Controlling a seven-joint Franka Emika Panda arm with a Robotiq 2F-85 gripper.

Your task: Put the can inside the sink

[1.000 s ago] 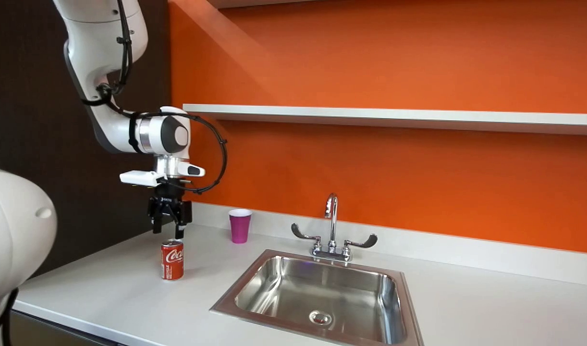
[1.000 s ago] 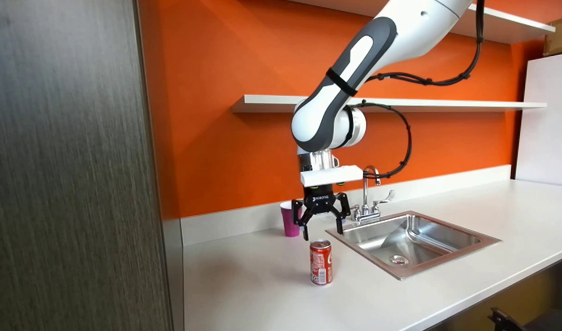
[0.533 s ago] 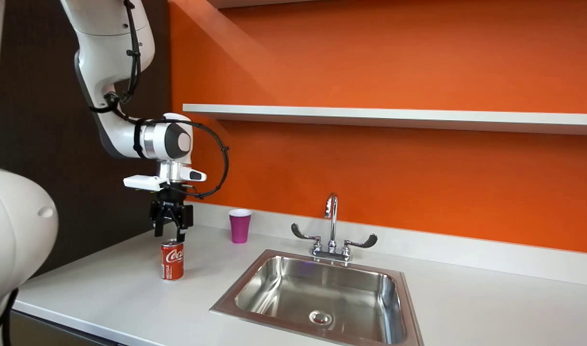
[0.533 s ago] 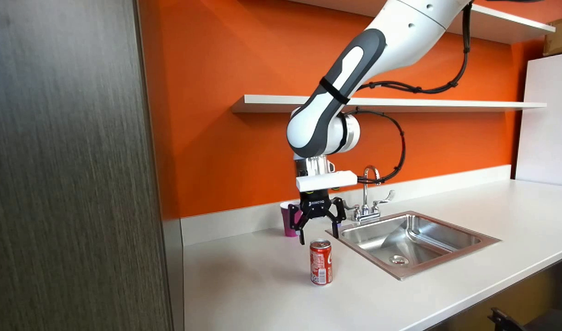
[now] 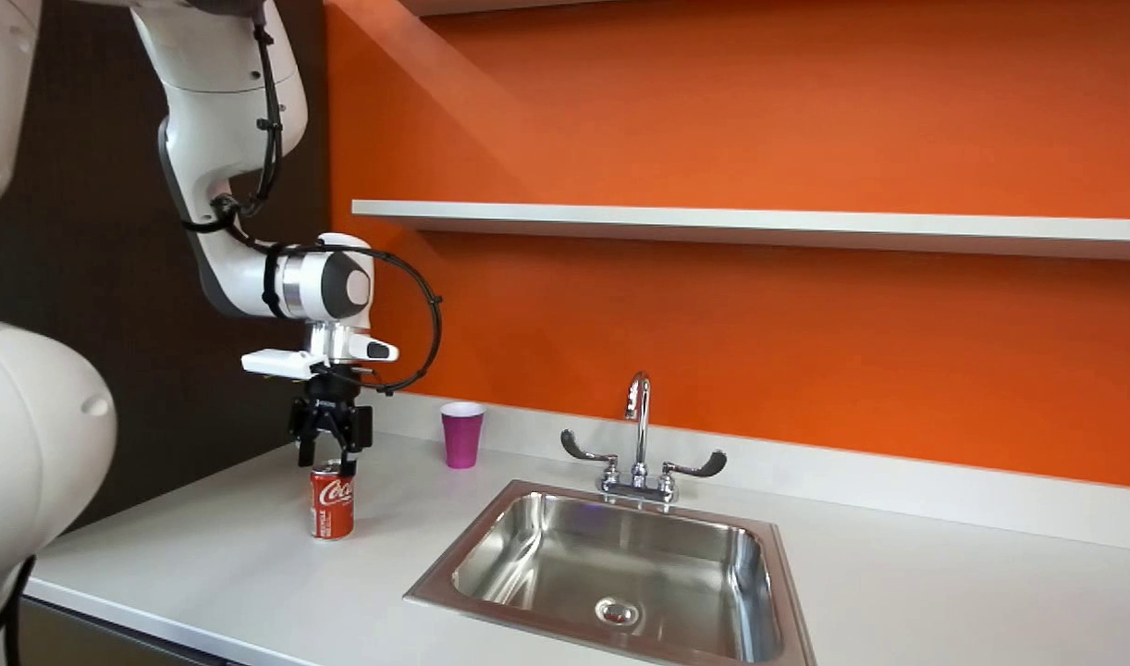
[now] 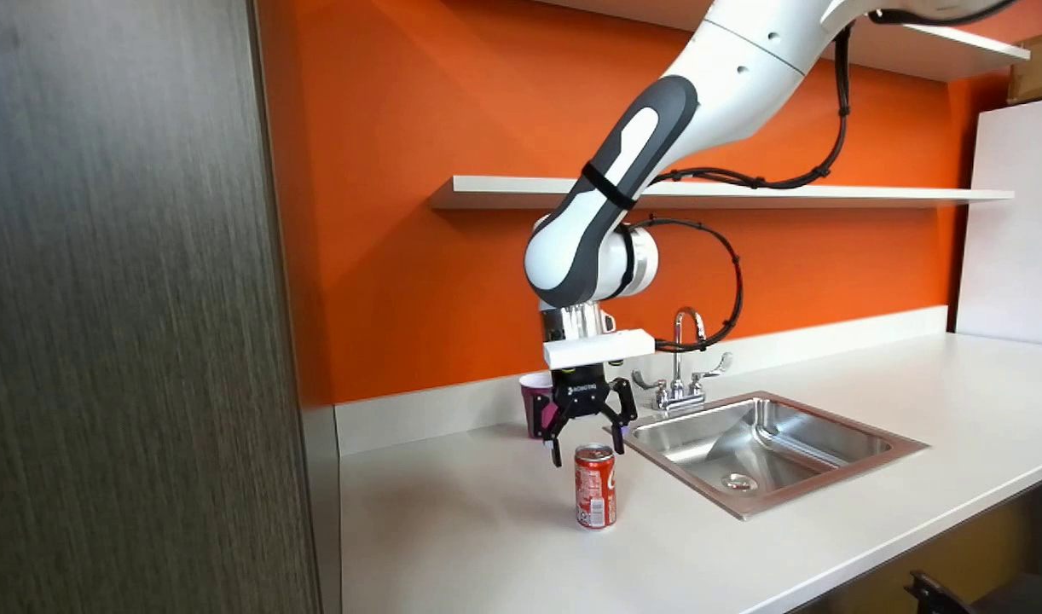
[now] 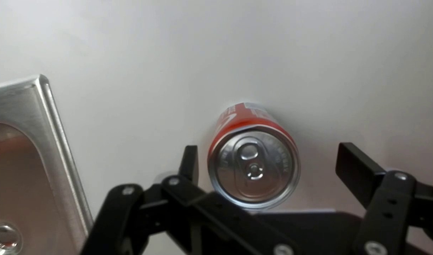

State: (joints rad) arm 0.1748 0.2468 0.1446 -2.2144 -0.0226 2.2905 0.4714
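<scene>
The red can (image 5: pixel 332 507) stands upright on the counter, also in an exterior view (image 6: pixel 595 490). In the wrist view I look down on its silvery top (image 7: pixel 253 166), between the fingers. My gripper (image 5: pixel 327 462) is open and points down at the can's top, with its tips about level with the rim. In an exterior view the gripper (image 6: pixel 587 455) has a finger to each side of the can's top. In the wrist view the left finger (image 7: pixel 191 163) is closer to the can than the right. The steel sink (image 5: pixel 574 546) is in both exterior views (image 6: pixel 743 448) and at the wrist view's left edge (image 7: pixel 21 177).
A magenta cup (image 5: pixel 461 437) stands near the back wall, partly behind the gripper in an exterior view (image 6: pixel 534 392). A chrome faucet (image 5: pixel 641 430) rises behind the sink. A white shelf (image 5: pixel 759 224) runs along the orange wall. A dark panel (image 6: pixel 129 307) borders the counter.
My gripper has moved down, from above the can to around its top edge, staying open. The can, cup and sink have not moved.
</scene>
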